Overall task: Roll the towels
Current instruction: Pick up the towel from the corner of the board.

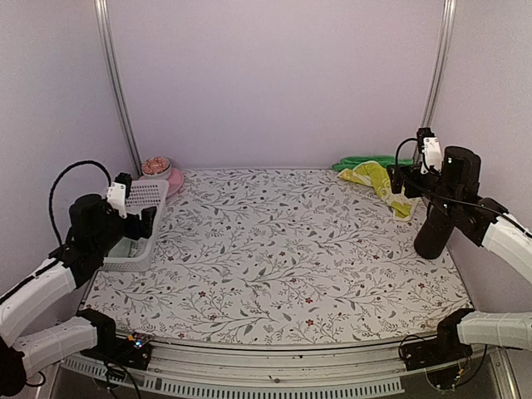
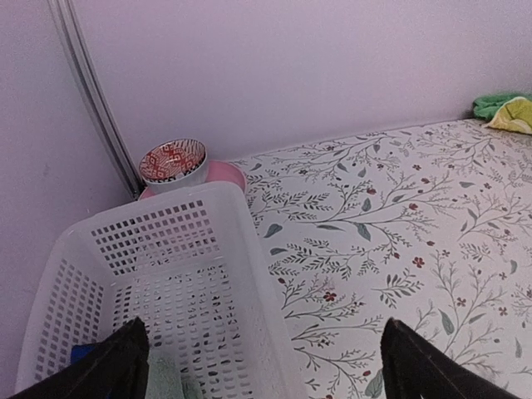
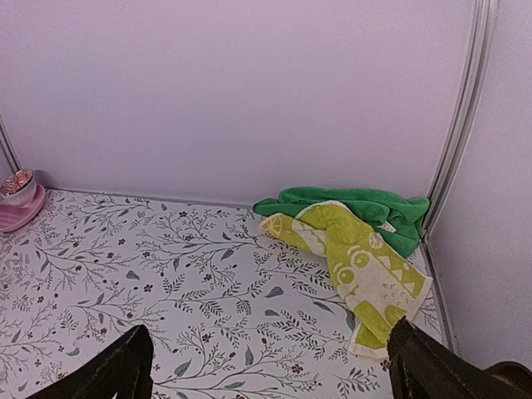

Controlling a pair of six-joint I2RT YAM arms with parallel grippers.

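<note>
Left gripper and right gripper stand wide, empty. The right wrist view resolves markings on yellow-lime towel, lying over green towel, far right.

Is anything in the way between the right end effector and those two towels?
Nothing visible. Only floral tabletop lies between the open right end effector and the yellow-lime towel, which overlaps the green towel.

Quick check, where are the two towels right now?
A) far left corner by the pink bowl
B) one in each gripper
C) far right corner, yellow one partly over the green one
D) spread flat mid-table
C: the yellow-lime towel lies partly on top of the green towel, both unrolled in the far right corner of the table.
</note>
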